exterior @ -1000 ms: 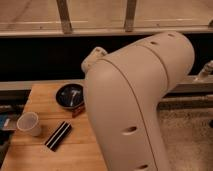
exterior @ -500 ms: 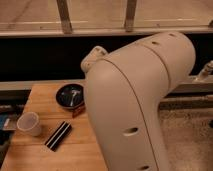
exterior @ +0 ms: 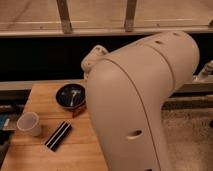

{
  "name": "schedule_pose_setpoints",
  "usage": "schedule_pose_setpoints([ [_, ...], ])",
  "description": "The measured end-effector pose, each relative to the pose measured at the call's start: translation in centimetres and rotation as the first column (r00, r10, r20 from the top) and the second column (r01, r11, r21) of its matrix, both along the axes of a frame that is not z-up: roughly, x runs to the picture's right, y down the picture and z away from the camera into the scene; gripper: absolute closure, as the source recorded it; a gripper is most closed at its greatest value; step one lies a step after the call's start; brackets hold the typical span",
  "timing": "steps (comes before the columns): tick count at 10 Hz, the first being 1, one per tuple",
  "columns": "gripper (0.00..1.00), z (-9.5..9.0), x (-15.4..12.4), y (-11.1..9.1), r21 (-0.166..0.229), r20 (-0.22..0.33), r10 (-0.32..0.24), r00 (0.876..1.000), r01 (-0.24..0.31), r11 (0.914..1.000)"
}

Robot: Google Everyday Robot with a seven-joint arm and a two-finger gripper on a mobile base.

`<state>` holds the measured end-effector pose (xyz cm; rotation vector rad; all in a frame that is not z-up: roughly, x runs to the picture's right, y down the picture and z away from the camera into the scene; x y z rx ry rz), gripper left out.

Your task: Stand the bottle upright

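Note:
Only a small tan-orange piece of the bottle [exterior: 78,110] shows, low on the wooden table [exterior: 44,102] just right of the black bowl [exterior: 70,95]. The rest of it is hidden behind my arm's large cream-coloured body [exterior: 145,100], which fills the middle and right of the camera view. I cannot tell how the bottle lies. My gripper is out of view; no fingers show anywhere.
A white cup [exterior: 28,123] stands at the table's left edge. A black rectangular bar with two white stripes [exterior: 58,135] lies in front of the bowl. Behind the table runs a dark wall with a railing; speckled floor lies to the right.

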<state>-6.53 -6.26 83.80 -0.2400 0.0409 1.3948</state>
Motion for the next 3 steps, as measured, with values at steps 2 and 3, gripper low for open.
schedule_pose_setpoints([
  [2,0.32,-0.20,0.37,0.20,0.001,-0.001,0.004,1.000,-0.004,1.0000],
  [3,0.32,-0.28,0.52,0.35,-0.004,0.009,0.007,1.000,-0.007,1.0000],
])
